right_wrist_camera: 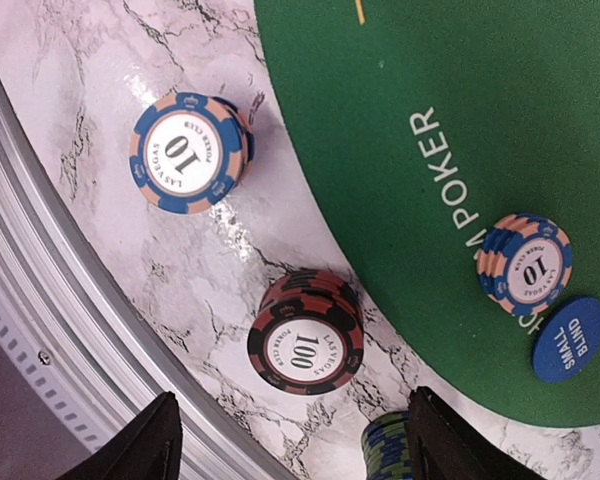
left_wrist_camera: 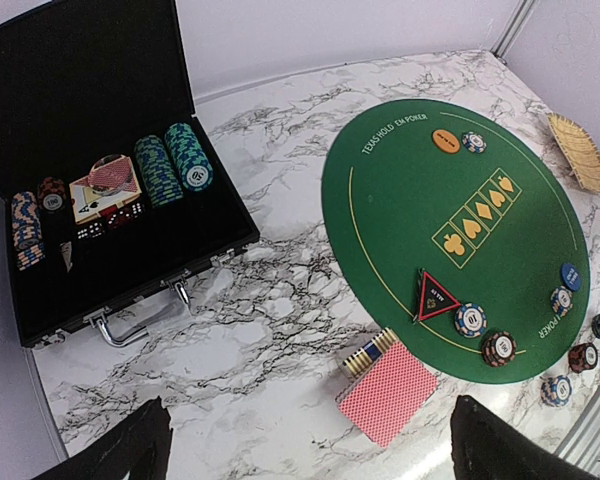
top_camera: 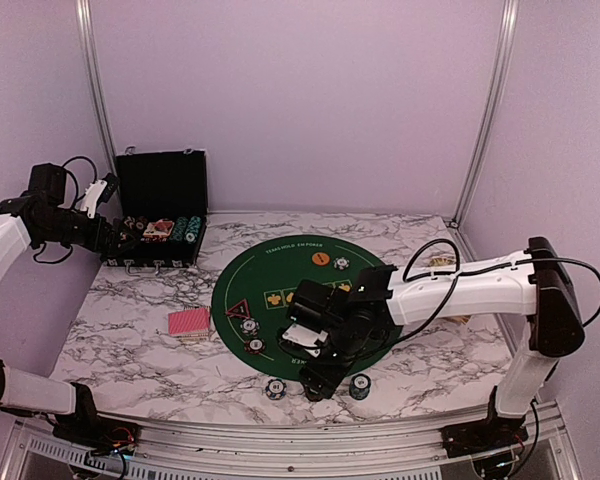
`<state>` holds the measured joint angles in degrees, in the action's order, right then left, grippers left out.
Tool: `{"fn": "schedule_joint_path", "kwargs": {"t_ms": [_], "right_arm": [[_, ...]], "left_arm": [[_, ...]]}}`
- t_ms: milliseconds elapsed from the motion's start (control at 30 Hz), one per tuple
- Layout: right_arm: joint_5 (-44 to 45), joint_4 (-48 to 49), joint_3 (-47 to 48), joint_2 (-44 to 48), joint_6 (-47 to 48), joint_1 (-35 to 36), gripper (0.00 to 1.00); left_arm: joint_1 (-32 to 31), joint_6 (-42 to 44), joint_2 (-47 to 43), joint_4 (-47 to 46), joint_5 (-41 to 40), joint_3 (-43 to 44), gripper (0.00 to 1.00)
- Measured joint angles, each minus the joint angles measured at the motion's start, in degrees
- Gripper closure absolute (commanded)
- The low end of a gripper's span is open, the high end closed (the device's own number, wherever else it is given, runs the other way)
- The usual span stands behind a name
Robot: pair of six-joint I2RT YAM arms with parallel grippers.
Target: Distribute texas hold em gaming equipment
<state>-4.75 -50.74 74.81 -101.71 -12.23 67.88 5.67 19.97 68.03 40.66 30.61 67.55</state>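
My right gripper (right_wrist_camera: 290, 452) is open above the marble by the green mat's (right_wrist_camera: 460, 90) near edge. A red-and-black 100 chip stack (right_wrist_camera: 305, 333) stands below its fingers (right_wrist_camera: 130, 450), untouched. A blue 10 stack (right_wrist_camera: 190, 152) and a blue-green stack (right_wrist_camera: 390, 452) flank it. Another 10 stack (right_wrist_camera: 527, 260) and the blue button (right_wrist_camera: 568, 338) lie on the mat. My left gripper (left_wrist_camera: 310, 462) is open and empty, high beside the black case (left_wrist_camera: 100, 150). Red-backed cards (left_wrist_camera: 388, 390), the triangle (left_wrist_camera: 436, 297) and the orange button (left_wrist_camera: 444, 140) show below it.
The case (top_camera: 160, 185) stands open at the back left with chip rows (left_wrist_camera: 175, 165), cards and dice inside. A tan slatted wooden object (left_wrist_camera: 580, 150) lies right of the mat (top_camera: 280, 275). The metal table rail (right_wrist_camera: 70, 330) runs close to the right gripper (top_camera: 315, 385).
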Motion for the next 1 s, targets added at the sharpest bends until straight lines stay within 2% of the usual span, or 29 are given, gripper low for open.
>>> {"fn": "schedule_joint_path", "kwargs": {"t_ms": [367,667,1000], "right_arm": [[0.9,0.9,0.42,-3.87,0.22,0.7,0.31],[1.7,1.53,1.14,-4.33,0.26,0.7,0.39],[1.62,2.34,1.14,-5.25,0.28,0.7,0.43]], "left_arm": [[0.0,0.02,0.0,0.09,0.0,0.0,0.01],[0.0,0.07,-0.2,0.17,0.0,0.0,0.01],[0.0,0.07,-0.22,0.22,0.0,0.0,0.01]]}}
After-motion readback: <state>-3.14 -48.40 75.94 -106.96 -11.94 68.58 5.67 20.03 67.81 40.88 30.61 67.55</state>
